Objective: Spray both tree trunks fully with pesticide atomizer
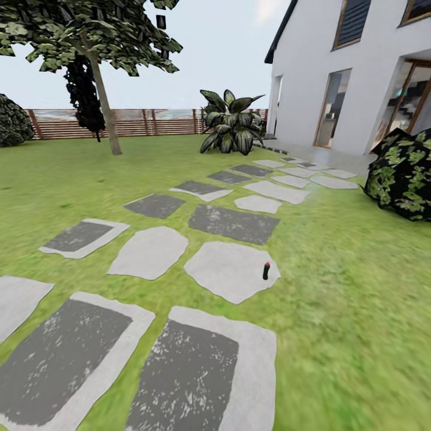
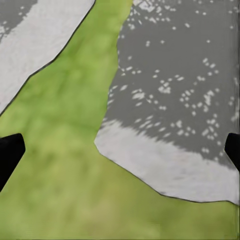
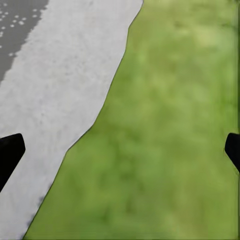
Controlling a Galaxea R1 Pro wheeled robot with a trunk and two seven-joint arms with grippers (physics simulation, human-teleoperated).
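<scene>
Tree (image 1: 90, 36) with leaning trunk (image 1: 106, 114) stands at lawn's (image 1: 359, 287) far left by the fence (image 1: 143, 121); atomizer (image 1: 266, 270) stands upright, long axis vertical, at a pale paving slab's (image 1: 230, 269) right edge; left gripper (image 2: 120, 150) wide apart, empty; right gripper (image 3: 120, 150) wide apart, empty.

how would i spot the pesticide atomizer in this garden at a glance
Follow the stepping-stone path that runs across the lawn toward the white house. On the pale grey slab partway along it, near the slab's right edge, stands the pesticide atomizer: a small dark upright canister with a red top, the only object on the stones.
</scene>
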